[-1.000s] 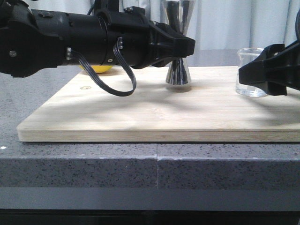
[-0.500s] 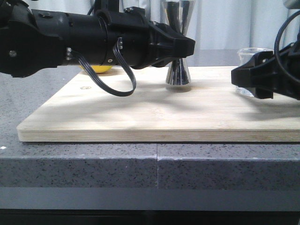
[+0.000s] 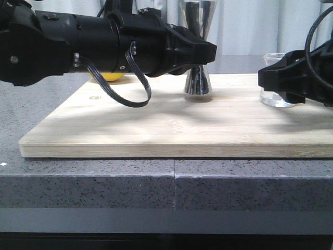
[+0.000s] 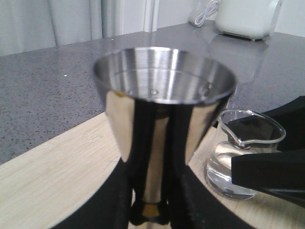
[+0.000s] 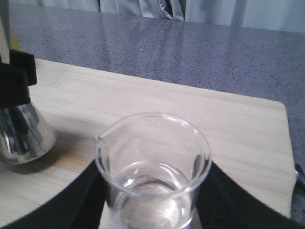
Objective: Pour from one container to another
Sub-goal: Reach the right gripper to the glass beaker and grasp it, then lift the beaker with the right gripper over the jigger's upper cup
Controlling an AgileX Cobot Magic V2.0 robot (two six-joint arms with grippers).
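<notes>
Beaker (image 3: 277,96), holding clear liquid, stands upright near the board's (image 3: 156,130) right edge, clasped by the right gripper (image 3: 278,83). Left gripper (image 3: 204,52) clamps the jigger's (image 3: 197,82) waist, mid-board toward the back edge.

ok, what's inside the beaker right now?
The glass beaker holds a shallow pool of clear liquid at its bottom; the rest is empty. The right gripper's fingers flank its middle, leaving the base in view.
</notes>
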